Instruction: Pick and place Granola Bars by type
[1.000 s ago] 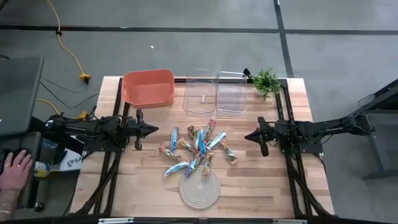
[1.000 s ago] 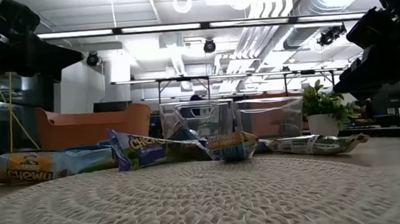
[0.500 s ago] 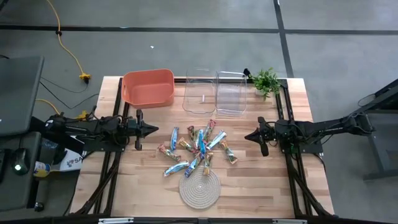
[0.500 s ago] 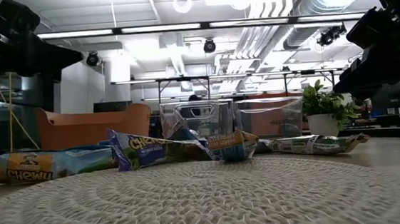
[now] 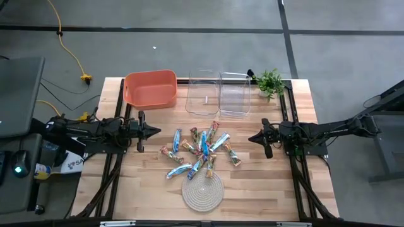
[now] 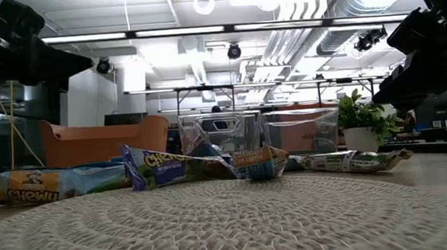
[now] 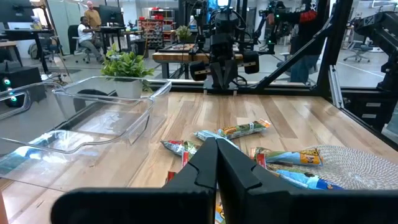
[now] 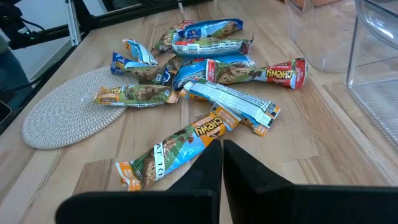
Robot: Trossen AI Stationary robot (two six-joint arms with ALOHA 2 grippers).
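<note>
Several granola bars (image 5: 201, 150) in blue, orange-red and green wrappers lie in a loose heap mid-table, some overlapping; the nearest ones rest by the rope mat's far edge. They also show in the right wrist view (image 8: 211, 68) and the left wrist view (image 7: 239, 130). My left gripper (image 5: 158, 131) hovers shut at the heap's left, pointing level toward it. My right gripper (image 5: 251, 139) hovers shut at the heap's right, tipped slightly down toward it. In each wrist view, my left gripper (image 7: 216, 158) and my right gripper (image 8: 222, 163) have their fingertips together with nothing between them.
An orange bin (image 5: 150, 88) and two clear containers (image 5: 202, 94) (image 5: 234, 94) stand along the far edge, with a small potted plant (image 5: 270, 82) at the far right corner. A round coiled rope mat (image 5: 202, 190) lies near the front edge. Bare wood surrounds the heap.
Both arms have kept still and the bars have not moved. A person's hand beside the table's left, off the tabletop, has drawn out of view.
</note>
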